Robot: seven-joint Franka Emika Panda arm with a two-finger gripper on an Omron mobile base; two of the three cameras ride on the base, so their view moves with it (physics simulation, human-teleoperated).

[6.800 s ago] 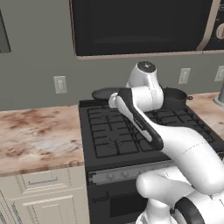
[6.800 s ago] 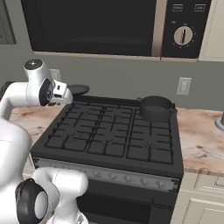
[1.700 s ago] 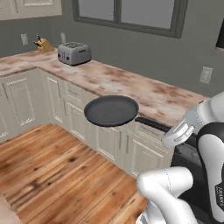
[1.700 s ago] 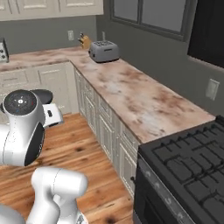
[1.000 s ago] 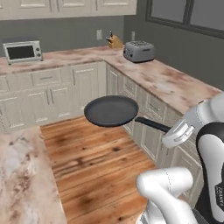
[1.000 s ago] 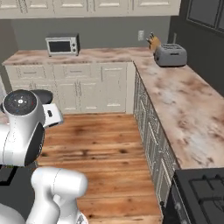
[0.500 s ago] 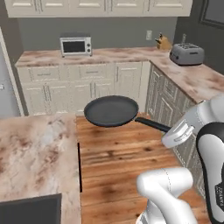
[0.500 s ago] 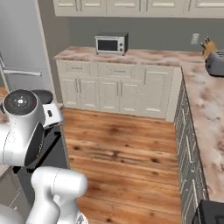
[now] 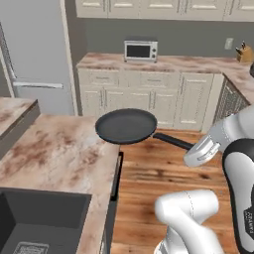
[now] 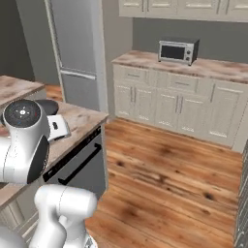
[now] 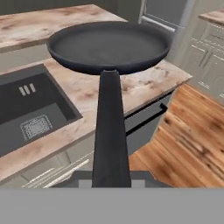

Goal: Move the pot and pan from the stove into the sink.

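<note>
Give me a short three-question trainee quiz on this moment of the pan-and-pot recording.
1. True or false: the pan lies in the sink.
2. By which part does the hand hold the pan? A) rim B) long handle C) underside
3. What small appliance stands on the far counter?

Key:
1. False; it is held up above the edge of the marble counter.
2. B.
3. A microwave.
</note>
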